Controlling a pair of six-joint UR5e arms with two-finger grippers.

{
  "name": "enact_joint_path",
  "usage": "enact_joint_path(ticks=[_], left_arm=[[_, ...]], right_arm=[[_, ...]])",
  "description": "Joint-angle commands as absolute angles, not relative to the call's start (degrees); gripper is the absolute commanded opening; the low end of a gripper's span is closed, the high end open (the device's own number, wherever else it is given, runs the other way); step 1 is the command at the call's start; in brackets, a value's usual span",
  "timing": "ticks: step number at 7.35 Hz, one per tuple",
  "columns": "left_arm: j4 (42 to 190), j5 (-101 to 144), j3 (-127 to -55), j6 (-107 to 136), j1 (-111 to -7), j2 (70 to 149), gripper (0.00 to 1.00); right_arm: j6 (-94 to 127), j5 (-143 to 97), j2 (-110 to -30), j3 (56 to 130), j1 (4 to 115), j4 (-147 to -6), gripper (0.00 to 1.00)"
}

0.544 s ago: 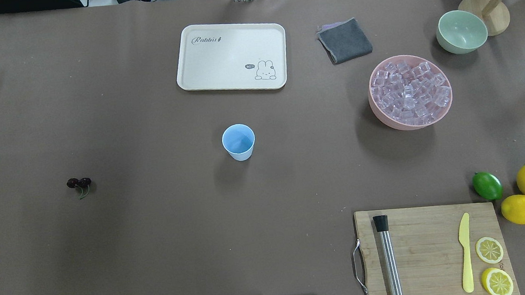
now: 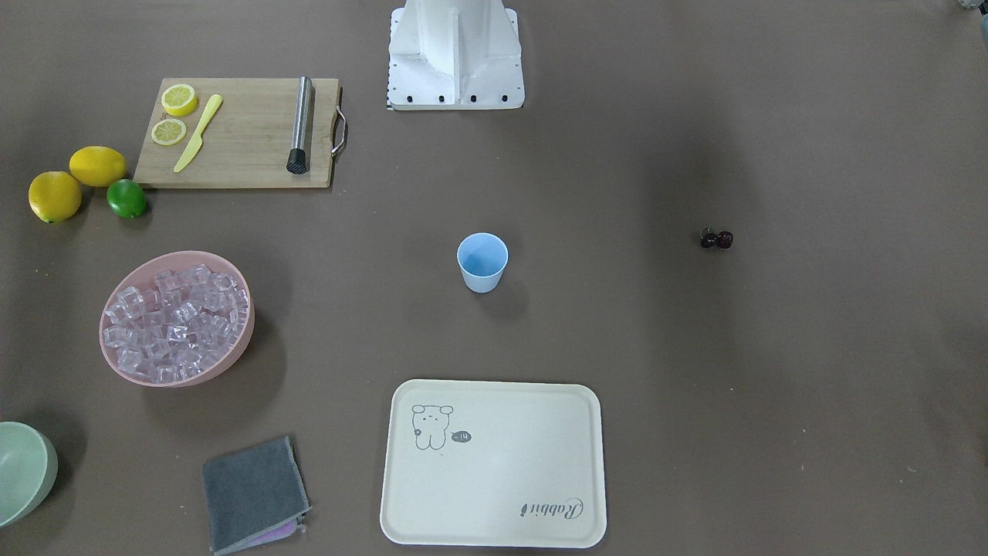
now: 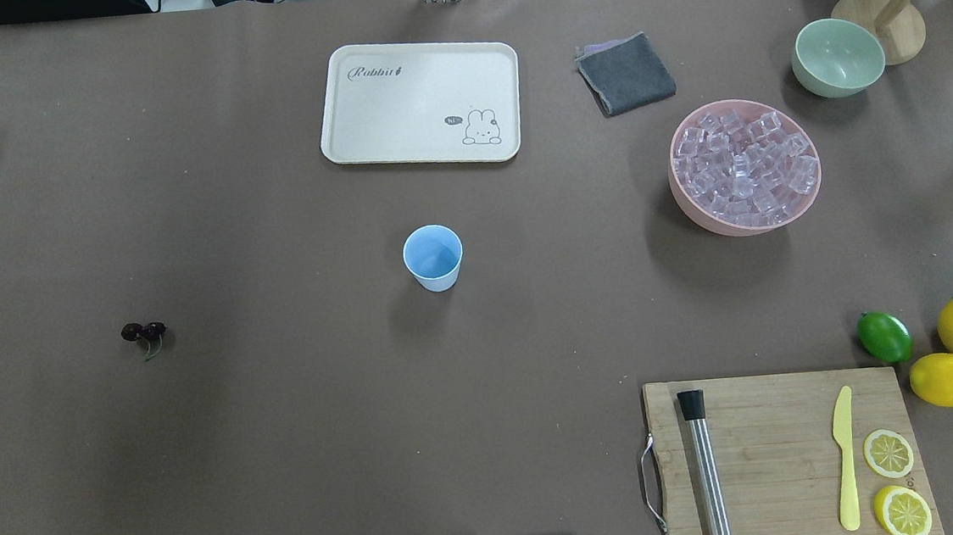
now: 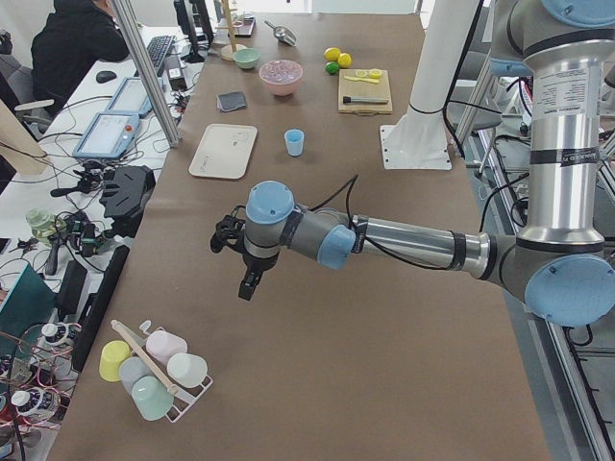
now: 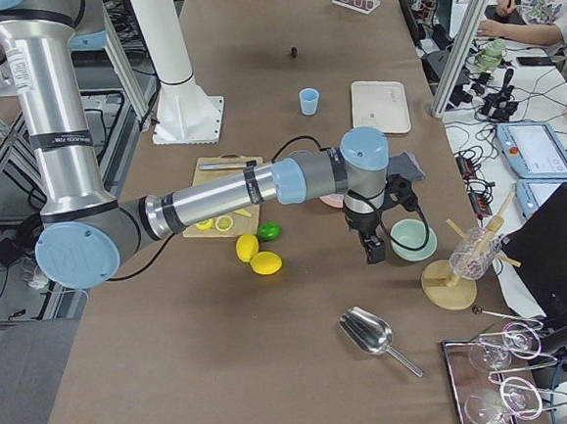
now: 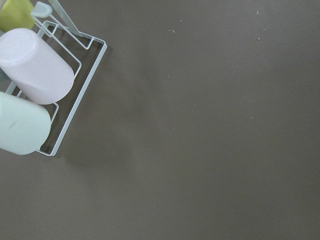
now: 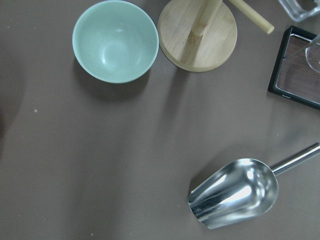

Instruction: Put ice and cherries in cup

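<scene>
Two arms hang far out on either side of the cup [image 3: 433, 256], and neither has begun the task. The cup stands upright and empty at the middle of the worktop [image 3: 286, 444]. With its mouth open to the ceiling there, either arm should be able to drop something in from above.

The cherries [image 3: 143, 331] lie bare on the worktop well to the robot's left of the cup and a little nearer the robot, so they look like the left arm's job. The ice [image 3: 743, 163] is heaped in a pink bowl [image 3: 684, 200] well to the robot's right of the cup and slightly farther from the robot, on the right arm's side.

The left tool [image 4: 245, 279] points down over bare worktop, farther left of the cup than the cherries. Its wrist camera sees only a mug rack [image 6: 60, 100]. The right tool [image 5: 373, 249] hangs beyond the pink bowl from the cup, beside a pale green bowl [image 7: 115, 40] and just above a metal scoop [image 7: 235, 192]. The scoop lies bowl-up with its handle pointing away from the cup, probably set there to lift the cubes.

Each tool shows only in a side view, so I cannot tell whether its jaws stand apart or together. Nothing appears to be carried by either.
</scene>
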State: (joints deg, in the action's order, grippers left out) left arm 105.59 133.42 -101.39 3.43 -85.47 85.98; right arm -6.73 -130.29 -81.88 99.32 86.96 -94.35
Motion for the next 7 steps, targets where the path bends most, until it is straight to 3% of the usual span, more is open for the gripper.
enact_joint_path(ticks=[1,7], left_arm=[[105.64,133.42,-101.25,3.43,-85.43,86.31,0.98],[105.64,133.24,-100.72,3.43,-85.43,85.78,0.98]], right_arm=[[5.91,-130.69,-79.11,103.08,80.81,-94.31,0.97],[44.87,-115.18,-64.87,102.84,52.87,-91.17,0.95]])
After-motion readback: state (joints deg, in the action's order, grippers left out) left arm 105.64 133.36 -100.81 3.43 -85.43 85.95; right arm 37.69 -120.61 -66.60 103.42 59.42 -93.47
